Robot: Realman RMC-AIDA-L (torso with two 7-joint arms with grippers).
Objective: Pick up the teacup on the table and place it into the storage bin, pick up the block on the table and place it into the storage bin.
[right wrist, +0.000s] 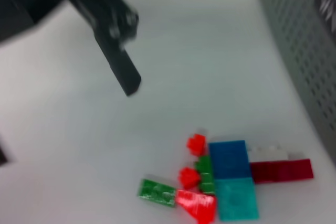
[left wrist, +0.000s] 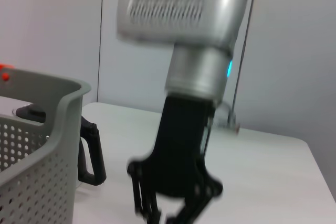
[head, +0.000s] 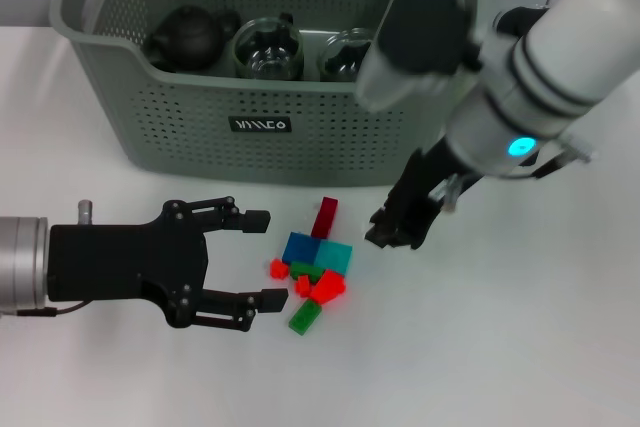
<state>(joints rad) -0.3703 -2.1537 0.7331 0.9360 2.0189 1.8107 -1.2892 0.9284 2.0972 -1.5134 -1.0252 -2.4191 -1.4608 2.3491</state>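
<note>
Status: my left gripper (head: 262, 258) sits at lower left of the head view, well above the table (head: 520, 347), fingers spread wide and holding nothing, mouth facing the block cluster (head: 315, 265) at lower centre. My right gripper (head: 398, 227) hangs just right of that cluster, pointing down. Its fingers are nearly together; can't tell what, if anything, is between them.

Storage bin (head: 200, 137) fills the upper centre of the head view. Inside it along the near wall: a dark teapot (head: 188, 35) and two glass pots (head: 268, 47). I don't see a teacup anywhere on the table, so my guess is that half is finished and the block is what's left.

Risks as I read them:
- Both grippers flank the same small pile. If both close in, fingers collide. One arm should back off.
- Blocks are loose and touching: blue (head: 299, 248), teal (head: 334, 256), dark red (head: 325, 217), small red and green bits (head: 305, 316) around them. A wide-open jaw coming in sideways will likely bulldoze the pile and scatter pieces rather than isolate one.
- Small pieces are low and flat. Pinching the edge of one could flick it out.
- Grabbing two stuck-together bricks could shed one on the lift toward the bin.
- The bin's near wall is tall. A carry that's too low clips the rim, and the glass pots sit right behind it, so a dropped block lands on glass.
</note>
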